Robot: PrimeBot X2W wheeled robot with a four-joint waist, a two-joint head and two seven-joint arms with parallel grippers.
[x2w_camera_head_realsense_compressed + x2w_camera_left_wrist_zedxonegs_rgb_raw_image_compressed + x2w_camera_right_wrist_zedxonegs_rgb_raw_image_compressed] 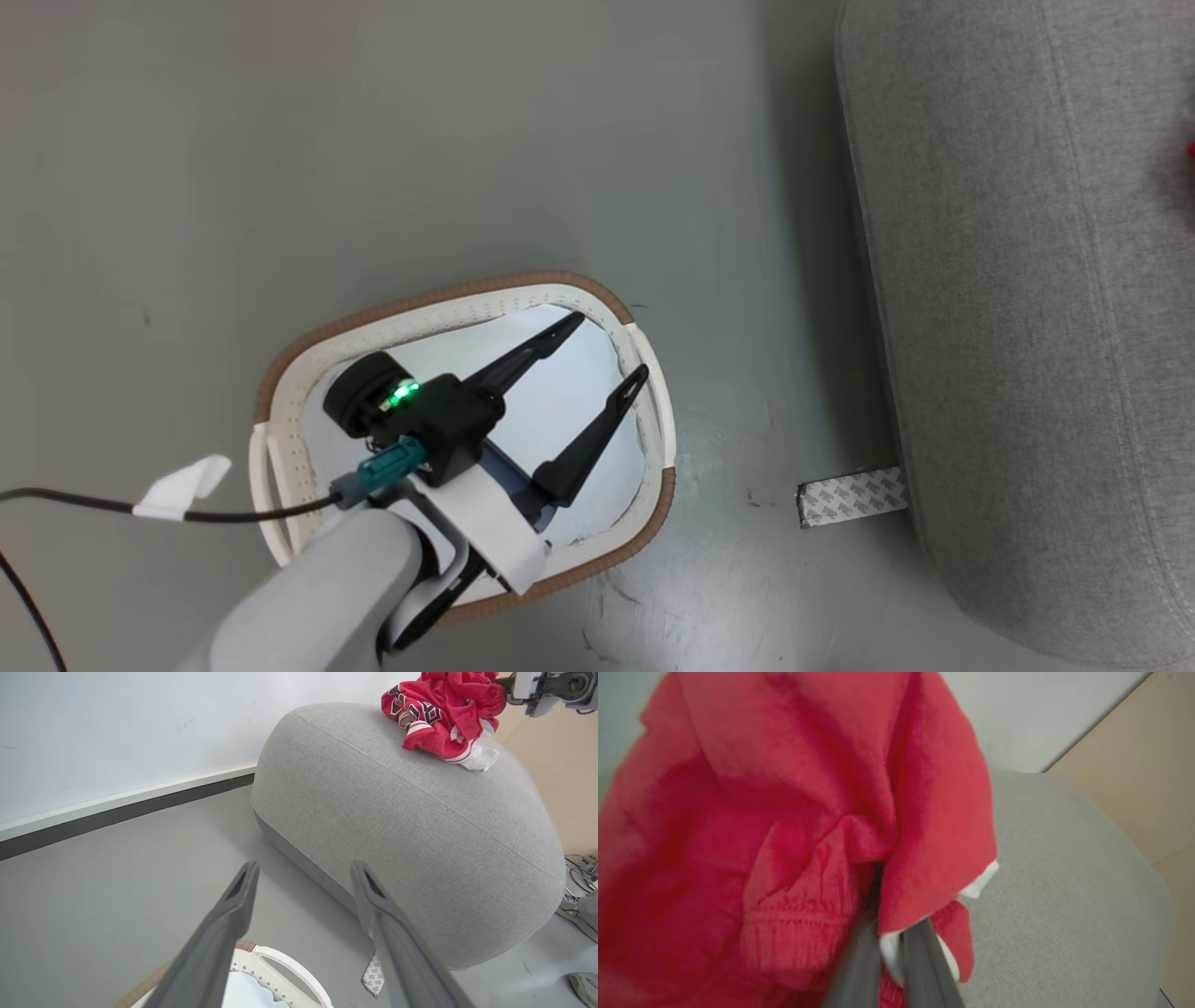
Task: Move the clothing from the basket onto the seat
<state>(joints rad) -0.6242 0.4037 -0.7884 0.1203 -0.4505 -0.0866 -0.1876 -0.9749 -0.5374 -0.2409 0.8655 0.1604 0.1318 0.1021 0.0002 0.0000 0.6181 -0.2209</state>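
**Red kit reaches the couch, basket shows bare**

Head view: the left end effector [607, 347] hangs spread wide over the one basket [448, 303], whose pale bottom shows no red between the fingers (parked there, I'd guess, for want of anything left to pick). The single seat [1027, 280] stands near it, with one strip of tape [851, 497] on the floor at its foot.

Left wrist view: a crumpled bundle of the clothing [439, 714] sits on top of the seat [397, 826]. I cannot count how many garments it holds.

Right wrist view: the right end effector [889, 940] is pinched narrow on the red and white clothing [784, 812], close above the seat [1064, 905], seemingly to set it down before letting go.
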